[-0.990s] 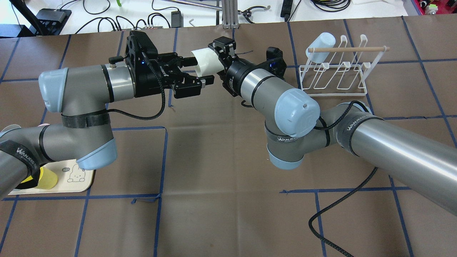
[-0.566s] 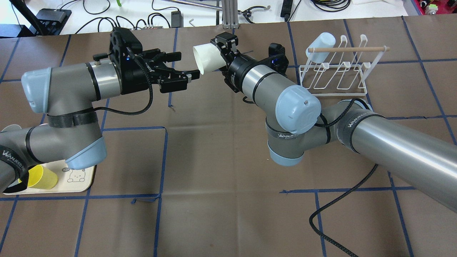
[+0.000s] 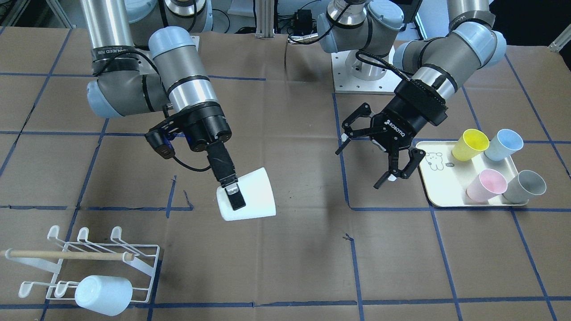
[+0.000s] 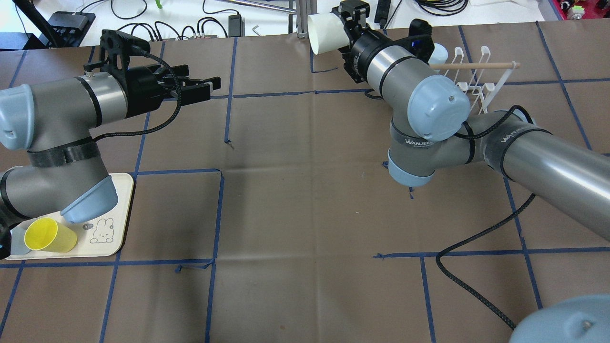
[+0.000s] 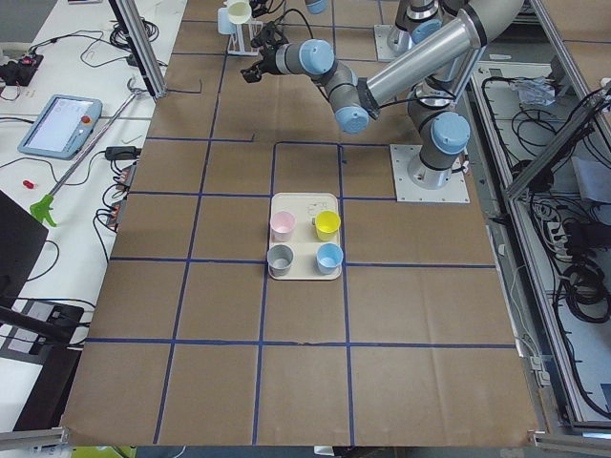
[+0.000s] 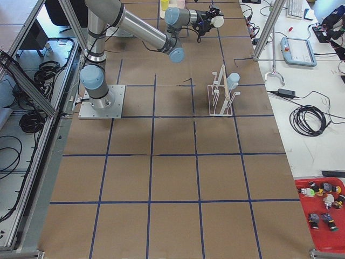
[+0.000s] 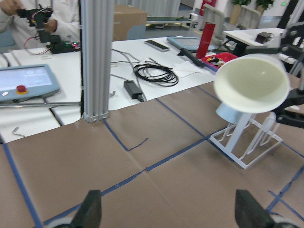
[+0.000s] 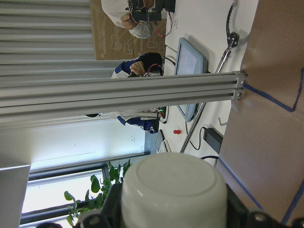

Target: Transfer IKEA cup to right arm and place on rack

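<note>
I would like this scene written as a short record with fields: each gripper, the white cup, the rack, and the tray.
right gripper: shut on the white cup
white cup: in the air, tilted, not on the rack
left gripper: open, empty, apart from the white cup
rack: carries one pale blue cup
tray: holds a yellow cup, blue cup, pink cup and grey cup
step left: place the white cup on the rack
</note>
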Motion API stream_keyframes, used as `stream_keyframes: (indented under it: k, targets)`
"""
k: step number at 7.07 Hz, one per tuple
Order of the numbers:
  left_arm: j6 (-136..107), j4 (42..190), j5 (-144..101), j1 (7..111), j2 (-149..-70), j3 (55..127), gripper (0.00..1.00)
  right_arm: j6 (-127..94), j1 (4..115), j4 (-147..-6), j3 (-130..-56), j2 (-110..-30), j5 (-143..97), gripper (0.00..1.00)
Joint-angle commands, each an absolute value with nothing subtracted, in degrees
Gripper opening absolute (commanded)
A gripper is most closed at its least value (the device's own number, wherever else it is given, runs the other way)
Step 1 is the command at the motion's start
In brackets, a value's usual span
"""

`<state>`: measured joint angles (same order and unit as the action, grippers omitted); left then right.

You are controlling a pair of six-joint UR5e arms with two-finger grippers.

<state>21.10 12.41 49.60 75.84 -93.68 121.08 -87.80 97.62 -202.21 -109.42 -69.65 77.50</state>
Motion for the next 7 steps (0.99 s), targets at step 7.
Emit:
stream_keyframes:
  k: [7]
  targets:
    - [0.8,76.5,86.4,84.5,-95.5,92.2,0.99,-20.7,78.5,-202.6,-106.8,-68.0,83.3,0.07]
